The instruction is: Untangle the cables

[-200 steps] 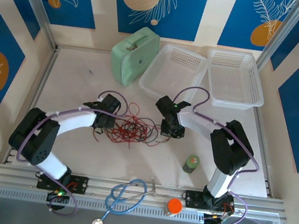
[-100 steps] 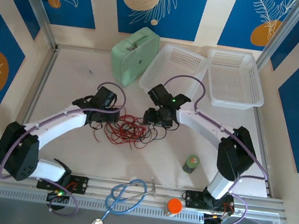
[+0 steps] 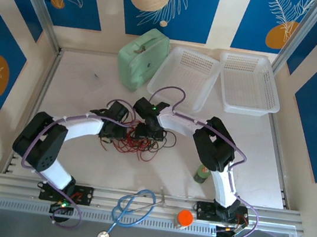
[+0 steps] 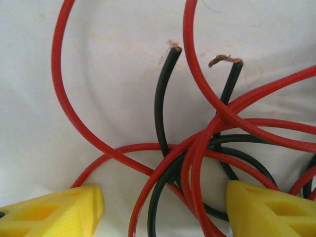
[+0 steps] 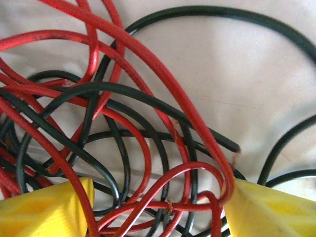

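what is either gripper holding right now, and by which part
Nothing is held. The left gripper and the right gripper both stand open, fingers apart, straddling loops of the tangled red and black cables without clamping any strand.

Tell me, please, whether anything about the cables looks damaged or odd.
Yes: in the left wrist view, two black cable ends are cut, with frayed copper strands sticking out of their tips. The red cable is looped through the black in a tangle.
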`<state>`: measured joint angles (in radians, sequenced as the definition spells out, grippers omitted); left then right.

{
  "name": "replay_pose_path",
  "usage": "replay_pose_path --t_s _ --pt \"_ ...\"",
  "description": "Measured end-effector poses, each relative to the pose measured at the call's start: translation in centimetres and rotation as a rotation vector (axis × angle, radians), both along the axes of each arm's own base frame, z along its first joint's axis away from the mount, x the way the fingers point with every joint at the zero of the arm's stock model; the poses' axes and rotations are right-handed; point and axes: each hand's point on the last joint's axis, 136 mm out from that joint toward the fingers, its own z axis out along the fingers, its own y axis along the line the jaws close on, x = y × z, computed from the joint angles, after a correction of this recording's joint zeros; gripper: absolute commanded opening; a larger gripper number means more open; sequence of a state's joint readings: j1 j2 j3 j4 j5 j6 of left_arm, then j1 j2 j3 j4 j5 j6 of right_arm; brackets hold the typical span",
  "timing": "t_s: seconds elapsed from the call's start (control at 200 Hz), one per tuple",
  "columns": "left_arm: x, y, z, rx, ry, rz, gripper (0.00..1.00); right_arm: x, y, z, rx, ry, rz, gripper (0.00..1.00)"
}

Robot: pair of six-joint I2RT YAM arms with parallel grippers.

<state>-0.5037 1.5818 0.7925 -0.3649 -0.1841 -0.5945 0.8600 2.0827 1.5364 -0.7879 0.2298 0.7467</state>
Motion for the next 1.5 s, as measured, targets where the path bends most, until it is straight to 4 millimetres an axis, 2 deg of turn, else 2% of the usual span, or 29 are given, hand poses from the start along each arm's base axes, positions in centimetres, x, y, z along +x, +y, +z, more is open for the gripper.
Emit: replay_pose_path --t_s 0.08,0.14,0.21,0.295,0.36,0.53,0.655,0.77,0.865,0.94,1.07,1.206,1.316,1.401,1.496 --pt "0.0 0.1 0.0 0.009 0.005 0.003 0.67 0.1 -1.1 -0.3 -0.05 -0.016 -0.009 0.27" --pt "0.0 0.1 0.0 0.01 0.006 0.006 0.64 0.2 -2.1 -0.4 -0.084 -0.033 -0.02 0.12" --pt "0.0 0.2 0.1 0.013 0.005 0.014 0.46 0.2 -3.1 -0.3 -0.098 -0.049 -0.038 0.01" --pt "0.2 0.5 0.2 0.025 0.0 0.019 0.27 -0.1 -4.1 -0.2 -0.102 -0.05 -0.057 0.0" --pt "0.6 0.3 0.2 0.016 -0.007 0.017 0.18 -0.1 -4.6 -0.1 -0.088 -0.058 -0.068 0.0" --pt "1.3 -0.5 0.3 -0.002 -0.01 0.005 0.15 0.3 -5.2 1.6 -0.033 -0.104 -0.092 0.0" --pt "1.8 -1.4 0.5 -0.043 -0.024 -0.009 0.22 0.8 -6.4 2.6 -0.01 -0.126 -0.123 0.09" --pt "2.3 -2.1 1.1 -0.071 -0.039 -0.034 0.33 0.7 -8.3 2.3 -0.029 -0.117 -0.163 0.3" --pt "2.5 -1.0 1.8 -0.049 -0.05 -0.016 0.42 -0.2 -11.0 1.3 -0.094 -0.082 -0.195 0.44" --pt "2.5 -0.2 2.5 -0.035 -0.058 -0.011 0.45 -1.2 -12.2 0.6 -0.123 -0.051 -0.211 0.5" --pt "2.7 0.0 4.2 -0.037 -0.088 -0.015 0.5 -2.3 -12.2 0.5 -0.103 -0.02 -0.207 0.59" --pt "2.6 0.4 5.3 -0.03 -0.108 -0.023 0.58 -2.9 -11.5 1.4 -0.056 -0.007 -0.197 0.71" --pt "2.1 0.5 6.2 -0.026 -0.115 -0.036 0.64 -3.3 -11.5 3.1 -0.028 -0.021 -0.186 0.74" --pt "1.5 0.1 7.3 -0.033 -0.134 -0.056 0.65 -3.2 -11.4 5.1 0.009 -0.053 -0.182 0.74" --pt "0.6 -1.1 8.8 -0.057 -0.165 -0.099 0.66 -2.6 -11.2 7.0 0.054 -0.089 -0.18 0.73"
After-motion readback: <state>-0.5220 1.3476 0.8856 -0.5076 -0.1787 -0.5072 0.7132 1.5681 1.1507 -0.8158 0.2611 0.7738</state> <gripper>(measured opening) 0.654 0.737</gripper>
